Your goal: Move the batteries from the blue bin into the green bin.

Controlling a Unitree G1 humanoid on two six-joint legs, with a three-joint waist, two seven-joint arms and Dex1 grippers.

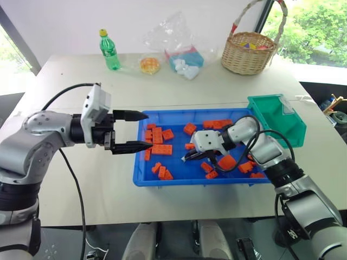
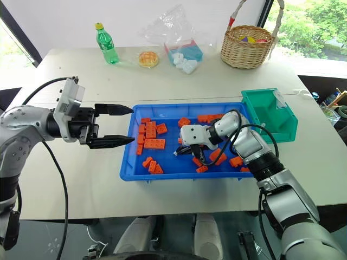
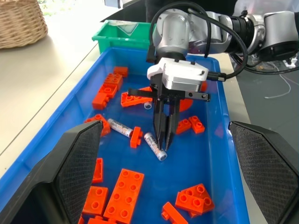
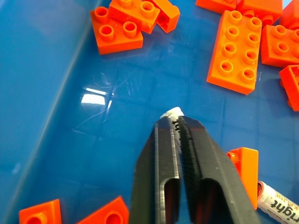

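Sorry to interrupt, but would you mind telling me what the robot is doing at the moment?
It is moving batteries out of the blue bin into the green bin. The right gripper is down among the orange bricks and has shut on one battery, which lies on the bin floor. A second battery lies nearby. The left gripper hangs open at the tray's left end, holding nothing.

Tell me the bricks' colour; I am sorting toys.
Orange bricks, clearest in the left wrist view, lying in the blue bin.
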